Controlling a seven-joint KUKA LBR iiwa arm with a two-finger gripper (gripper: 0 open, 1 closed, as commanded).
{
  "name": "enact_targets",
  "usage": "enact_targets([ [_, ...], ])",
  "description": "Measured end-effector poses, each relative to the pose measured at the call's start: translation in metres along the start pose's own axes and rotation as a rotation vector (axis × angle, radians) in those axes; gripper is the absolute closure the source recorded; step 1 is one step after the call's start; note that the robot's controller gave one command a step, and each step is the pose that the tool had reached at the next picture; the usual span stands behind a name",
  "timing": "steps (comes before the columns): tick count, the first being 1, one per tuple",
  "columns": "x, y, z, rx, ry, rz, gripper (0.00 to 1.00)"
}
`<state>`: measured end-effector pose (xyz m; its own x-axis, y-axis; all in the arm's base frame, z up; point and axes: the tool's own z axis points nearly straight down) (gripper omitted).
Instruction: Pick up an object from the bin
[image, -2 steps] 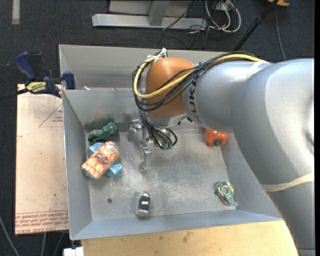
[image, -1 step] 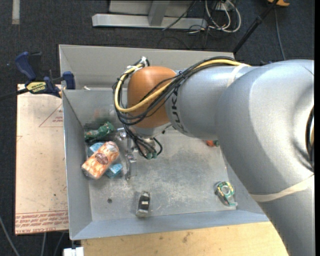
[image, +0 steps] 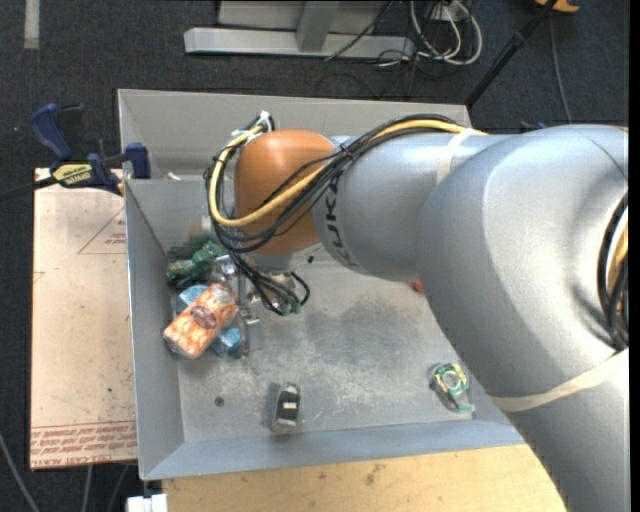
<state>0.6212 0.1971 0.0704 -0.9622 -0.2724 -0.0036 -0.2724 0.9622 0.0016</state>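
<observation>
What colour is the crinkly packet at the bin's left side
The crinkly packet is orange with whitish patches, best in camera view.

The arm (image: 480, 230) stretches left, its end effector (image: 243, 305) pointing straight down.

- I see a dark carpet floor (image: 70, 60), blue-grey and speckled, along the far side and the left of my work area.
- At the top edge a flat grey metal base plate (image: 250, 40) lies on the carpet, and a pale upright post (image: 320, 15) rises from it.
- Just right of the plate, a tangle of white and black cables (image: 440, 35) lies on the floor.
- A thin black rod (image: 510, 50) runs slantwise over the carpet at the top right.
- A pale narrow strip (image: 31, 20) stands at the top left; I cannot tell what it is.
- The light is soft and even across the carpet.
</observation>
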Motion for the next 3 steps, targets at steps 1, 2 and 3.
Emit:
enact_targets([
  [1,0.0090,0.0401,-0.0021,-0.001,0.003,0.017,1.00],
  [2,0.0090,0.0399,-0.0021,-0.001,0.003,0.018,1.00],
  [3,0.0170,0.0396,-0.0058,-0.001,0.001,0.016,1.00],
])
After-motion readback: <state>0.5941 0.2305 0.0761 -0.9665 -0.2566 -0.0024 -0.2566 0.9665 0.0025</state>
